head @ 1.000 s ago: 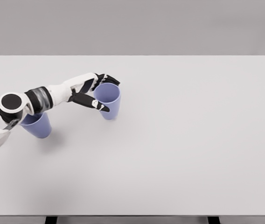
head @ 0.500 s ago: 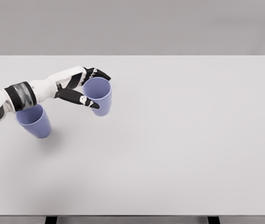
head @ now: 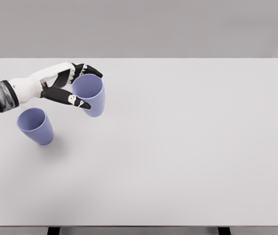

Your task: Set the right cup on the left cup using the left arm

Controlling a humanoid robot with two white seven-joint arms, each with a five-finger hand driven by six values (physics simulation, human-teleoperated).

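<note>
I have the right cup (head: 91, 95) pinched at its rim by the fingers (head: 75, 102) of the left hand (head: 63, 85), thumb outside on the near wall and the others curled over the far side, and it hangs clear of the worktop (head: 188, 147) near the far left corner. The left cup (head: 35, 126) stands upright by the left edge, apart from it. I want to carry leftward, level the tilt, centre over that open mouth, then lower straight down.

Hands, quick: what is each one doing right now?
Left hand: closed around the purple cup, carrying it.
Right hand: not in view.
</note>
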